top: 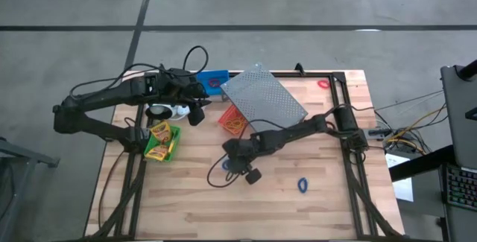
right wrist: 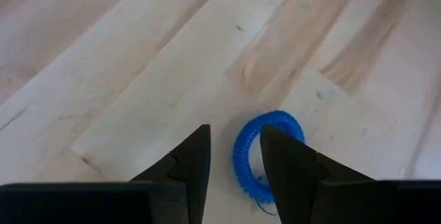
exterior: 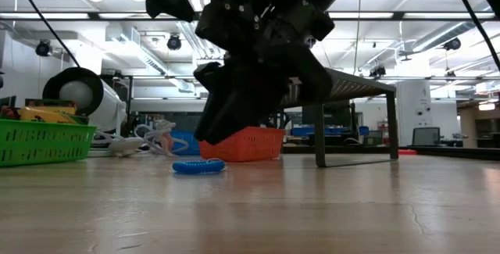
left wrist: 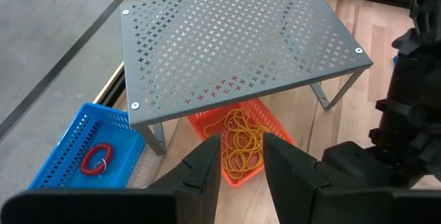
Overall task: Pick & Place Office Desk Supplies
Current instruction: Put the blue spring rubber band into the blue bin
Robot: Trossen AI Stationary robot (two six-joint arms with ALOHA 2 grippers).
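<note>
Band [right wrist: 265, 156] of blue coiled plastic lies on table [top: 328, 205] at about 7 o'clock from the rack [top: 262, 97]; right gripper [right wrist: 234, 156] hovers above, fingers apart around its rim; light, springy, slippery; pinch one side of the ring.

The left arm reached from the table's left edge toward the rear centre, its elbow bent back, and its tool [left wrist: 240, 160] hung above the table with the two fingers [left wrist: 203, 165] parted by a narrow gap and nothing between them. The right arm stretched from the right side toward the middle, its tool [right wrist: 233, 156] pointed down close to the table, fingers [right wrist: 189, 156] slightly apart.
</note>
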